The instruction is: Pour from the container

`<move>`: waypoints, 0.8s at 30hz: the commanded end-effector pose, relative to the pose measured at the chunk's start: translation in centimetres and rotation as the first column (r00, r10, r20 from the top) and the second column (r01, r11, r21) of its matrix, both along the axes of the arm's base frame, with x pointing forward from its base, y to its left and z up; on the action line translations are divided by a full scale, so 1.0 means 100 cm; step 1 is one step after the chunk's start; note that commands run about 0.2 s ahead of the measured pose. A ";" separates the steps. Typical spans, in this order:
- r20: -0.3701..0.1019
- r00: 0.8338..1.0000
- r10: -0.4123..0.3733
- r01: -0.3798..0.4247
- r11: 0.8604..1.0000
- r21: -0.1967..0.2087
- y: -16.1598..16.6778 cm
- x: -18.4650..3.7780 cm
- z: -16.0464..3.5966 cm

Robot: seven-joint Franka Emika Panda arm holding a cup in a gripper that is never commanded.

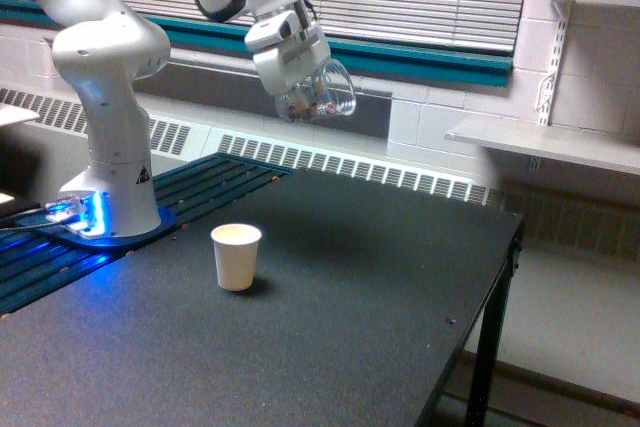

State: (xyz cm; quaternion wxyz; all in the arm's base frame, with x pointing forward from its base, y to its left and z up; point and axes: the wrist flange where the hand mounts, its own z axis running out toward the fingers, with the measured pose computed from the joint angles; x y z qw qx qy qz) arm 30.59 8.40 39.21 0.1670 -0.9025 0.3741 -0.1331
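The black table (380, 277) carries only a white paper cup (236, 256), standing upright toward the exterior view's left. The arm (105, 67) reaches out well above it. Its gripper (295, 72) is clamped on the clear cup (322, 95), which hangs tilted high above the table, up and to the exterior view's right of the paper cup, brownish-red pieces showing inside. Nothing looks poured yet; bringing the clear cup over the paper cup and tipping it further appears to remain.
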 end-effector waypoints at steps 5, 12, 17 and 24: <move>-0.063 0.997 -0.055 0.055 0.998 0.010 -0.024 -0.009 -0.012; -0.084 0.996 -0.041 0.041 0.999 0.000 -0.037 -0.010 -0.017; -0.102 0.995 -0.016 0.014 1.000 -0.022 -0.044 -0.012 -0.021; -0.140 0.990 0.015 -0.021 0.999 -0.043 -0.049 -0.014 -0.031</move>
